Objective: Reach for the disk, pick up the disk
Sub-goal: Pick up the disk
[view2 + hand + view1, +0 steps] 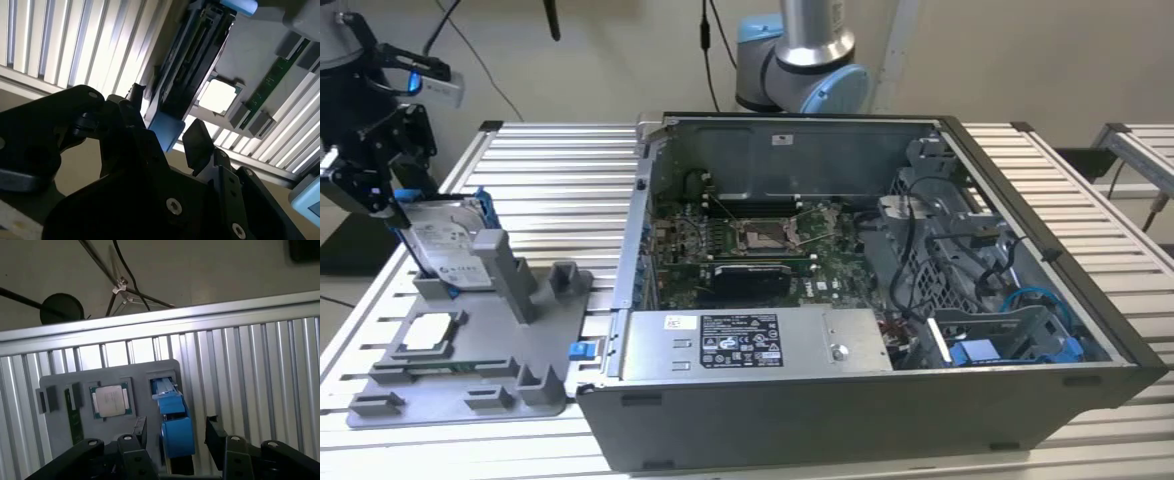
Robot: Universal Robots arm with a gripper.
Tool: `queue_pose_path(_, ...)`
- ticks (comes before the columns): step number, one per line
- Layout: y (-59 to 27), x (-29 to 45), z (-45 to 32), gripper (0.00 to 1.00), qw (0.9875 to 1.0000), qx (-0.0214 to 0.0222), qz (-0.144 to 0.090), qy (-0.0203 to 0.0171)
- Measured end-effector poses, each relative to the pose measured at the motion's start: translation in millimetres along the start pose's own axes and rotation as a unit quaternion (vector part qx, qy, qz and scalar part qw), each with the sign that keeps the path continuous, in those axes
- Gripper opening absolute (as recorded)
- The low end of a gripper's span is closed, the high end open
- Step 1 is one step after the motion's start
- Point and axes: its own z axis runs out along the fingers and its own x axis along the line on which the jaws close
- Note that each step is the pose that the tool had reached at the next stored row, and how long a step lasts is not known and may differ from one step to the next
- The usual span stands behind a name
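The disk (447, 248) stands on edge in a slot of the grey holder (480, 385) at the exterior view's left, its silver face and white label showing and its blue carrier along the sides. My gripper (390, 192) is at the disk's upper edge. In the first wrist view the blue carrier edge (175, 427) lies between my gripper's (175, 436) black fingers (139, 430), with a gap on each side. In the second wrist view the disk (192, 55) is seen edge-on, with the open gripper (165, 120) straddling its blue end.
A small square chip (110, 400) and a green memory stick (75, 422) lie in the grey holder beside the disk. An open computer case (854, 300) takes up the middle of the slatted metal table (547, 180). The table's edge (150, 322) runs just past the holder.
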Motion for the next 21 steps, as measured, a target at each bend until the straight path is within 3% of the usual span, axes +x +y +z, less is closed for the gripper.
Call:
queue_pose_path(15,-0.8,2.9,29.0,1.00,0.9999,-0.0001,-0.016,-0.0010)
queue_pose_path(21,-0.8,2.9,32.1,1.00,0.9998,-0.0001,-0.019,-0.0020)
